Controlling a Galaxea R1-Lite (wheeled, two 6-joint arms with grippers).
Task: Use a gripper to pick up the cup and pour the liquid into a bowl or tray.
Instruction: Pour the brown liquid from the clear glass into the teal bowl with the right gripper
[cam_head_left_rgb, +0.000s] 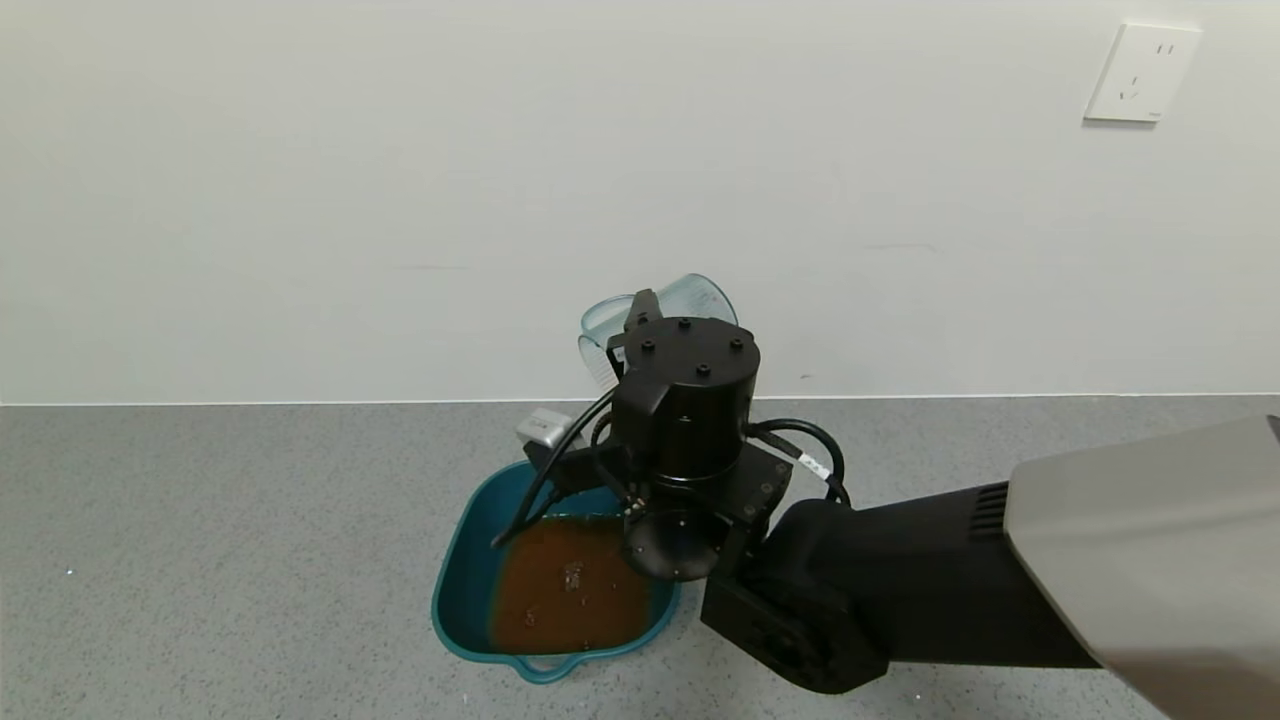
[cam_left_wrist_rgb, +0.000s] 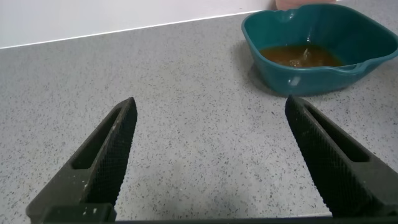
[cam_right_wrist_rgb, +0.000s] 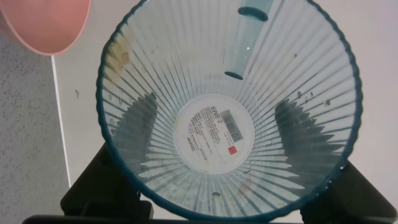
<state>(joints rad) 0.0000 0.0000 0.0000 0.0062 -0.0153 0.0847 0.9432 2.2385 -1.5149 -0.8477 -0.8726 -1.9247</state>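
Note:
My right gripper (cam_head_left_rgb: 652, 318) is shut on the translucent blue-green ribbed cup (cam_head_left_rgb: 700, 293) and holds it in the air above the far end of the dark teal tray (cam_head_left_rgb: 452, 590). In the right wrist view the cup (cam_right_wrist_rgb: 214, 130) shows its inside: empty but for a few reddish drops, with my fingers (cam_right_wrist_rgb: 134, 134) pressed on both sides of its wall. The reddish-brown liquid (cam_head_left_rgb: 570, 585) lies in the tray. The left wrist view shows my left gripper (cam_left_wrist_rgb: 211, 106) open and empty low over the table, with the tray (cam_left_wrist_rgb: 292, 78) and liquid (cam_left_wrist_rgb: 298, 56) farther off.
A pink bowl (cam_right_wrist_rgb: 43, 22) sits by the wall beyond the tray. The grey speckled table (cam_head_left_rgb: 200, 560) meets a white wall, which has a socket (cam_head_left_rgb: 1140, 72) at the upper right. The tray's loop handle (cam_head_left_rgb: 545, 668) points toward me.

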